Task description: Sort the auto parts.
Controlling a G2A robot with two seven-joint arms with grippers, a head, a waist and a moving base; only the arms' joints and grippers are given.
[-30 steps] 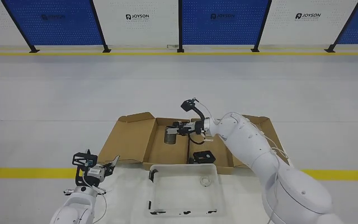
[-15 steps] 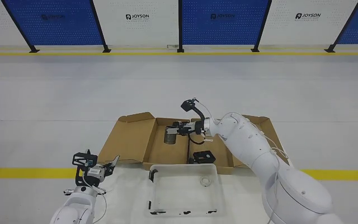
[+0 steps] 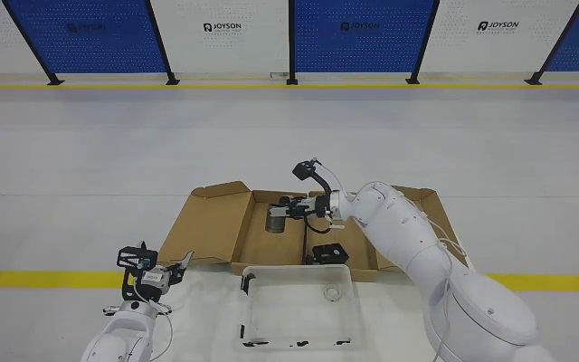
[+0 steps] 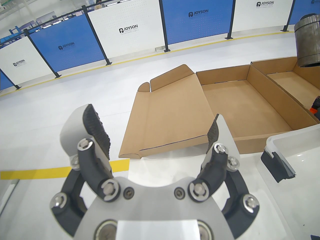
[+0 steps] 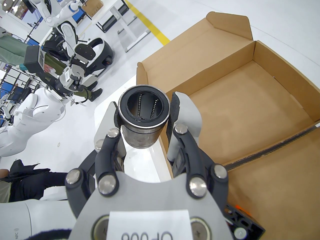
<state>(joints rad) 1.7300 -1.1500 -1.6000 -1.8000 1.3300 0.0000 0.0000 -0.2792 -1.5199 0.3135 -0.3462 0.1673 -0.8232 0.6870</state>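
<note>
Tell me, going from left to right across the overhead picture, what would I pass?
Open left end effector → folded-out flap of the brown cardboard box → grey metal cylinder, gripped by the right end effector → black block-shaped part lying in the box.

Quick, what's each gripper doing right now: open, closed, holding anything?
Left gripper: open, holding nothing.
Right gripper: closed on a metal cylinder.

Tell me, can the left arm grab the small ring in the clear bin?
Probably yes. The left gripper is open and empty, the clear bin has no lid, and nothing covers the small ring.
</note>
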